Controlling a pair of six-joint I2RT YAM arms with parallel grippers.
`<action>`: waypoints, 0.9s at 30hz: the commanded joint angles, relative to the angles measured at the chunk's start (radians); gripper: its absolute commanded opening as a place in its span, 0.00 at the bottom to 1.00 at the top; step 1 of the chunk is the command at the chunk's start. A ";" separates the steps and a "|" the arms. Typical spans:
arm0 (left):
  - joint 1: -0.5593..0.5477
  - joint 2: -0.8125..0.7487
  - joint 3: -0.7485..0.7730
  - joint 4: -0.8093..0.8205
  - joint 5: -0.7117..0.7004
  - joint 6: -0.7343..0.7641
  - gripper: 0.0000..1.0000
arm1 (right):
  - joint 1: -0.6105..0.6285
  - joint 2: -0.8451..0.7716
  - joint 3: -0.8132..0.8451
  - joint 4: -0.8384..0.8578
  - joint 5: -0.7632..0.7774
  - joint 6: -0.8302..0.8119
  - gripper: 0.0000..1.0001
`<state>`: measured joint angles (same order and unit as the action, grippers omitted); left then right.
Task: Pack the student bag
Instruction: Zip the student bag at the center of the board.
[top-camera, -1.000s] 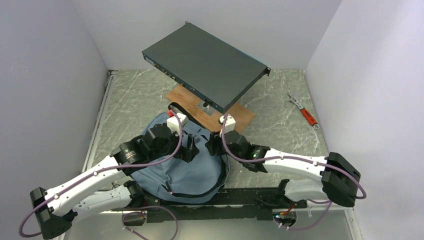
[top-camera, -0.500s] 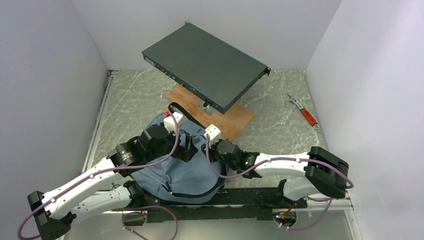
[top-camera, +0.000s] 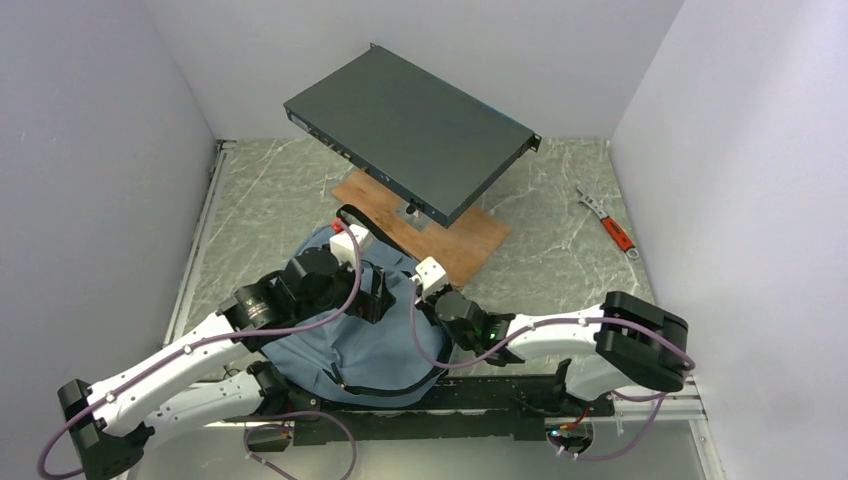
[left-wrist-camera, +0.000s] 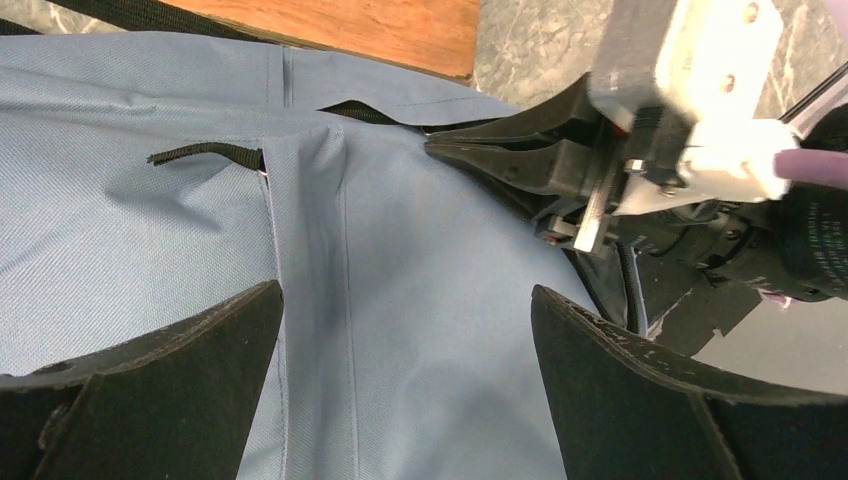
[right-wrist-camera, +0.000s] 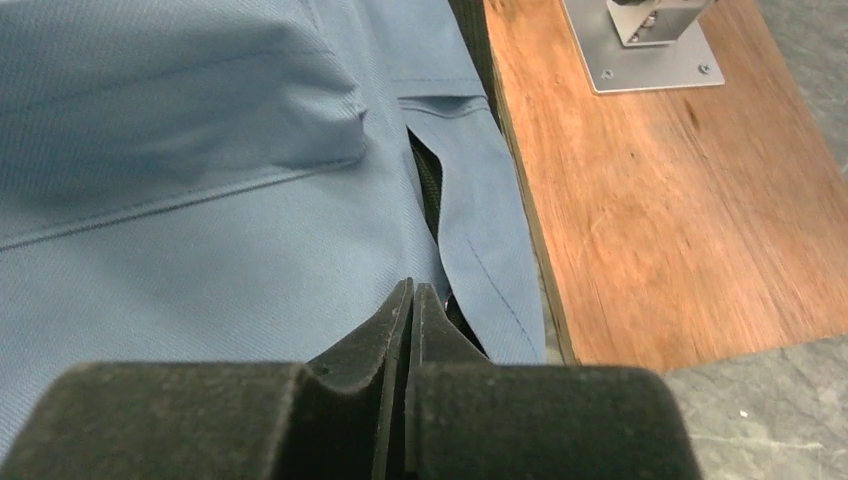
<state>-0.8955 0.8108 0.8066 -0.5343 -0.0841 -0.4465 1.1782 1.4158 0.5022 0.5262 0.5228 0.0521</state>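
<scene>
Directly beneath the left gripper (left-wrist-camera: 405, 295), between its two fingers, the student bag (top-camera: 370, 350), spread on the table (top-camera: 270, 200) on the side toward the arm bases. Just to that gripper's right, tips at the bag's right-hand edge by a gap in the fabric, the right gripper (right-wrist-camera: 409, 288). Immediately right of the right gripper's tips and on ahead of them, a wooden board (right-wrist-camera: 660, 200), the bag's far edge against it. Farther ahead on the board, a base plate (right-wrist-camera: 650, 50). Raised above the board, beyond both grippers and tilted, a flat metal box (top-camera: 410, 130). Well off to the right gripper's right, near the side wall, a wrench (top-camera: 607, 222) on the table.
</scene>
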 joint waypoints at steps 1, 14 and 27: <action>0.008 0.031 0.000 0.058 0.012 0.055 1.00 | 0.002 -0.079 -0.057 0.110 0.029 0.048 0.00; 0.067 0.422 0.098 0.156 -0.067 0.021 0.94 | -0.013 -0.295 -0.119 0.036 -0.112 0.448 0.00; 0.118 0.447 -0.047 0.366 -0.143 -0.041 0.74 | 0.040 -0.598 -0.186 -0.391 -0.106 0.740 0.00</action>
<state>-0.7918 1.2987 0.8104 -0.2806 -0.1848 -0.4919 1.1820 0.9257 0.3550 0.2859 0.4507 0.6270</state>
